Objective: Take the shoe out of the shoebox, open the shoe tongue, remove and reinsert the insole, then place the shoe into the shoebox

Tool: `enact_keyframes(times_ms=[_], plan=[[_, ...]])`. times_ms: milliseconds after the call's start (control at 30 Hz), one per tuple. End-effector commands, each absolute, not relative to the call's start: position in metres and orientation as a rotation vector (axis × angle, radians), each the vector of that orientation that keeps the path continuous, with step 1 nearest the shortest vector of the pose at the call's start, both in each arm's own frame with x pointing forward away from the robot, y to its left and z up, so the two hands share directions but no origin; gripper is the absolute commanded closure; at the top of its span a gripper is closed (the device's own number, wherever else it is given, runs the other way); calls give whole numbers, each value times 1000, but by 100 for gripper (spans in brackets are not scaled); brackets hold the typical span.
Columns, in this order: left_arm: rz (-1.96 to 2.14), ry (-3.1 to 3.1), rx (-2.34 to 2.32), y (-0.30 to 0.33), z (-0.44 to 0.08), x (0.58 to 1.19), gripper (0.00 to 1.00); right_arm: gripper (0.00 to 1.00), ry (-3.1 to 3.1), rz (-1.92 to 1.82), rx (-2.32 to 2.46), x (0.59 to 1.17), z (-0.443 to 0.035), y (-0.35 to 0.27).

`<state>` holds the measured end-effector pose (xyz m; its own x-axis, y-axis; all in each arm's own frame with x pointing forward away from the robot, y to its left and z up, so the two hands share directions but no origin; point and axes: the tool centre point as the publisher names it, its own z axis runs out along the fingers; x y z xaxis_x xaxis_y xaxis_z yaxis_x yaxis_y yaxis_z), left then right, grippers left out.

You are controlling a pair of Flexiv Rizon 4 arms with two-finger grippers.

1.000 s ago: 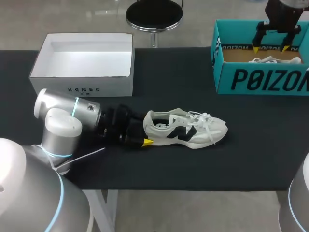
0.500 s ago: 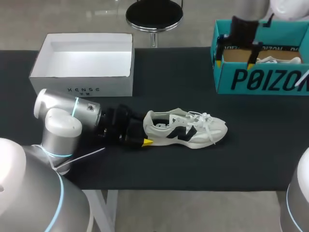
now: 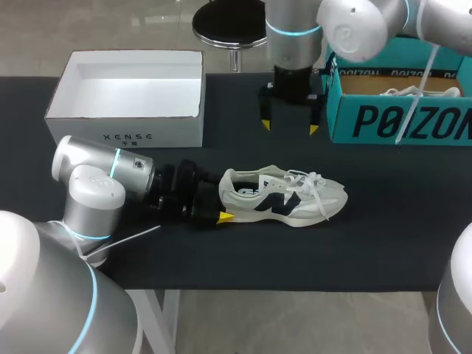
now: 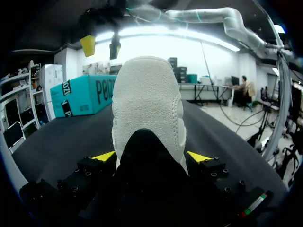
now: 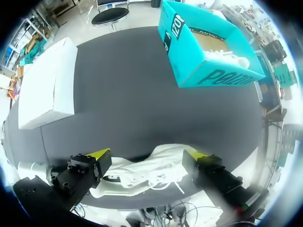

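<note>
A white sneaker (image 3: 284,195) with a dark side logo lies on its sole on the black table (image 3: 258,251), toe to the right. My left gripper (image 3: 220,200) lies low at its heel. In the left wrist view the heel (image 4: 147,104) sits between the yellow tips of my left gripper (image 4: 151,158), and both tips press its sides. My right gripper (image 3: 288,127) hangs open and empty behind the sneaker, beside the teal shoebox (image 3: 398,122). In the right wrist view the sneaker (image 5: 151,172) lies below my right gripper (image 5: 144,160).
A second white shoe (image 3: 413,92) lies inside the teal shoebox at the back right. An open white box (image 3: 125,136) stands at the back left. The left wrist view shows the teal shoebox (image 4: 85,94) beyond the sneaker.
My right arm has swung left from above the teal shoebox and now hangs over the table behind the sneaker. The left arm and the sneaker have stayed put.
</note>
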<state>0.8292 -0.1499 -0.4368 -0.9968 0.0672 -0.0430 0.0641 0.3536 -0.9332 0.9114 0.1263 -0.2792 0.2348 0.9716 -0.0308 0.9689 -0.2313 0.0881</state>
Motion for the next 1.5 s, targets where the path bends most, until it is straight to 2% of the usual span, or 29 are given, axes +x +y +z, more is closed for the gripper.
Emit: enact_keyframes(times_ms=[33, 667, 1500], plan=[[1776, -2586, -125, -151, -439, 827, 100, 0, 1887, 124, 2413, 895, -282, 120], [1776, -2586, -125, -151, -439, 827, 100, 0, 1895, -57, 2447, 852, -313, 177], [1776, -2586, -125, -151, -439, 827, 100, 0, 1709, -237, 2452, 818, -346, 179]])
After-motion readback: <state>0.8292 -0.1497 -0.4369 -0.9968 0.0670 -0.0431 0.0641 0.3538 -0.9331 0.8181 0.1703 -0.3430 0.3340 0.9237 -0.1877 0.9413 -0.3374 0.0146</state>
